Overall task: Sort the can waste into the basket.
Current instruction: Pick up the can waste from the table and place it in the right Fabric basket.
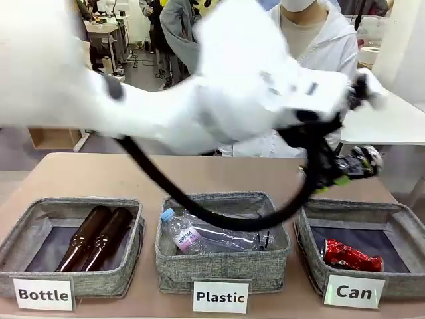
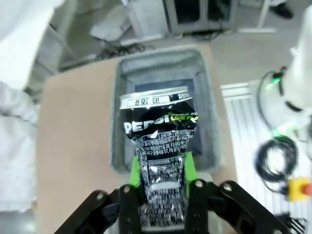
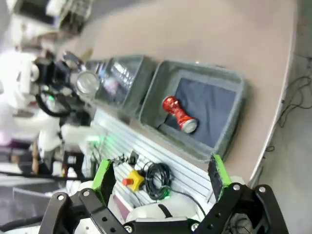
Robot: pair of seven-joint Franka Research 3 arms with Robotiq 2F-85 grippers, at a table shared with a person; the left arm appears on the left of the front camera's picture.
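Observation:
My left arm reaches across to the right side of the table. Its gripper (image 1: 337, 174) is shut on a crushed black can (image 1: 359, 161), held in the air above the far edge of the grey basket (image 1: 311, 260) labelled "Can". In the left wrist view the gripper (image 2: 161, 171) clamps the black can (image 2: 160, 127) directly over the basket (image 2: 117, 122). A crushed red can (image 1: 351, 256) lies inside the basket. My right gripper (image 3: 161, 173) hangs open high up, looking down on the basket (image 3: 149, 97) and the red can (image 3: 177, 112).
The middle basket (image 1: 223, 271), labelled "Plastic", holds two clear plastic bottles (image 1: 199, 236). At the left, the "Bottle" basket (image 1: 20, 247) holds two brown glass bottles (image 1: 99, 236). A person in a white top (image 1: 312, 40) stands behind the table. A black cable (image 1: 199, 212) droops over the middle basket.

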